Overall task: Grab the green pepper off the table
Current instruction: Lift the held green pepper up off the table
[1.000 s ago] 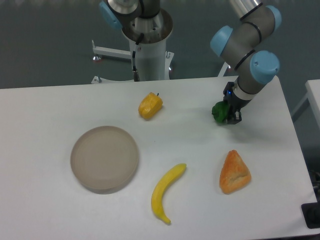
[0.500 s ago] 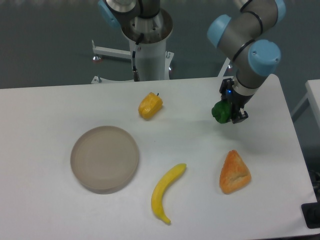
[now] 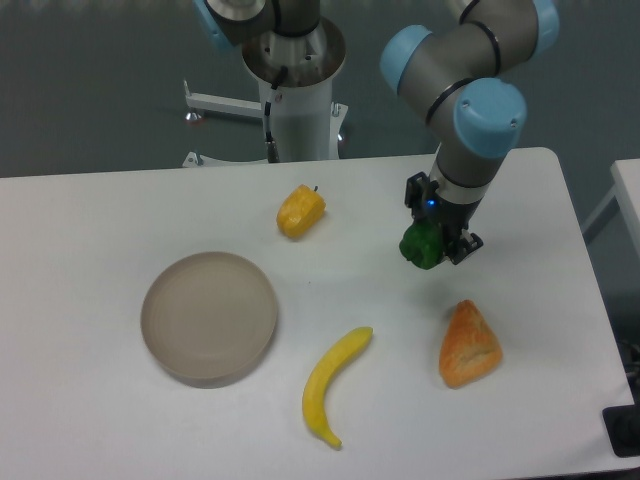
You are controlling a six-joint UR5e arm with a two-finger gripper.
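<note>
Gripper (image 3: 432, 246) clamps the green pepper (image 3: 421, 246) in its 2 fingers above the table (image 3: 100, 210), right of centre; glossy lumpy skin could slip free and drop near the orange wedge (image 3: 468, 346).

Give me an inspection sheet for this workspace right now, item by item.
Surface: white table, rounded corners.
Job's things: green pepper held between the gripper's fingers, apparently off the tabletop.
Clutter: yellow pepper, round grey plate, banana, orange wedge-shaped thing, all apart from one another.
Grippers: gripper shut on the green pepper.
Cables: one black cable down the robot pedestal.
Surroundings: dark floor, white stand legs behind the table, another white surface at the right edge.
</note>
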